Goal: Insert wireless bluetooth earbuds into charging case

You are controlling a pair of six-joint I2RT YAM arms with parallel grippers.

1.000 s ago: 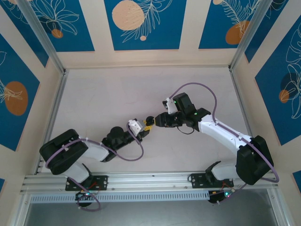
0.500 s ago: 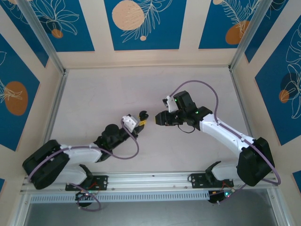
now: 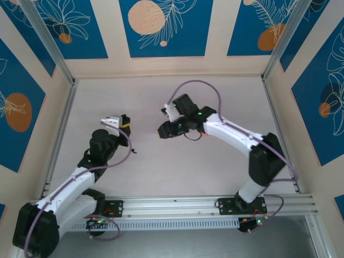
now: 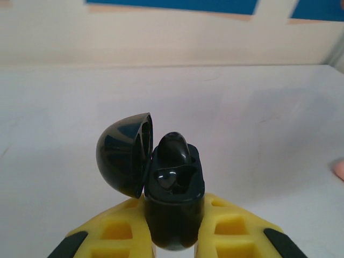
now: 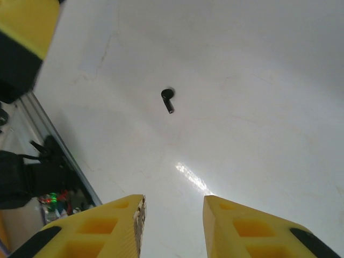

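Observation:
My left gripper [image 4: 173, 215] is shut on the black charging case [image 4: 173, 188], holding it upright by its lower body. The lid [image 4: 122, 156] hangs open to the left. One glossy black earbud [image 4: 174, 144] sits in the case, its top poking out. From above, the left gripper [image 3: 124, 127] and the case [image 3: 124, 119] stand at centre-left. The other earbud [image 5: 167, 100] lies loose on the white table ahead of my right gripper [image 5: 174, 207], which is open with nothing between its fingers. In the top view that earbud [image 3: 134, 151] is below and left of the right gripper [image 3: 161, 131].
A tiny pink piece [image 4: 338, 169] lies on the table at the right edge of the left wrist view. The metal rail [image 3: 172, 204] with the arm bases runs along the near edge. Patterned walls [image 3: 161, 27] enclose the white table [image 3: 226, 97] on three sides.
The grippers met at the table's middle a second ago. Since then the left arm has swung left and back with the case. The right gripper has moved left and stays open.

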